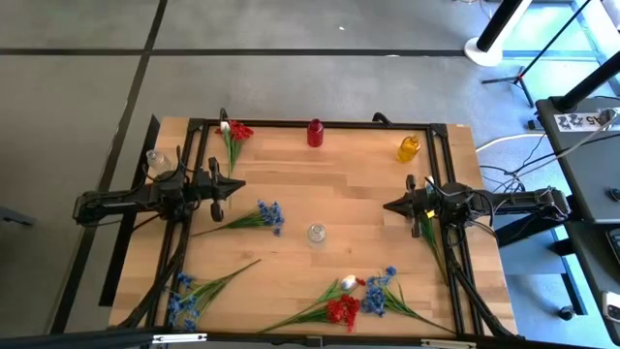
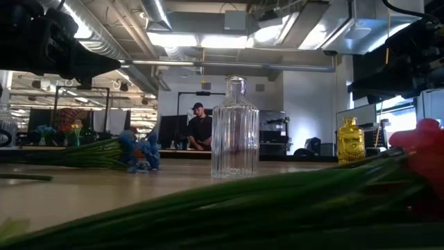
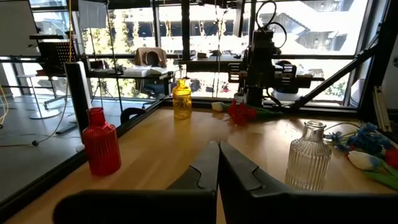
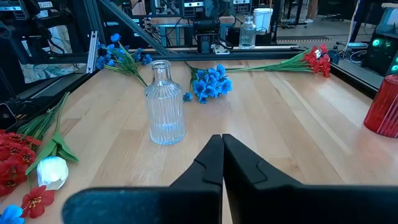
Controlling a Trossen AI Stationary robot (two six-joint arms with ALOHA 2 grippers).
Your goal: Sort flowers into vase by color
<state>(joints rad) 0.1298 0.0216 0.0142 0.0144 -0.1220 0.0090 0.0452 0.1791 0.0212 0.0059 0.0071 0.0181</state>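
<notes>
A ribbed glass bottle stands mid-table on smooth pale wood. Flowers lie scattered around it. The left gripper and right gripper have fingers pressed together, holding nothing.

Four vases, several flowers

Red flowers cut by the frame edge right of the clear vase, foreground stems blurred before it
</notes>
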